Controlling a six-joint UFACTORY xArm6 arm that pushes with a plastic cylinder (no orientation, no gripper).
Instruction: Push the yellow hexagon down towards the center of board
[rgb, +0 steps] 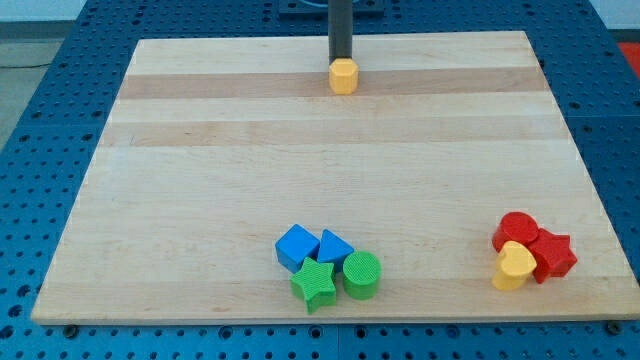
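The yellow hexagon (343, 76) sits near the board's top edge, a little right of the middle. My tip (340, 61) is at the hexagon's upper side, touching it or nearly so; the dark rod rises straight up out of the view's top. The wooden board (200, 150) fills most of the view.
A blue cube (297, 247), a blue triangle (334, 246), a green star (314, 285) and a green cylinder (362, 275) cluster at the bottom middle. A red cylinder (516, 231), a red star (553, 255) and a yellow heart (514, 266) cluster at the bottom right.
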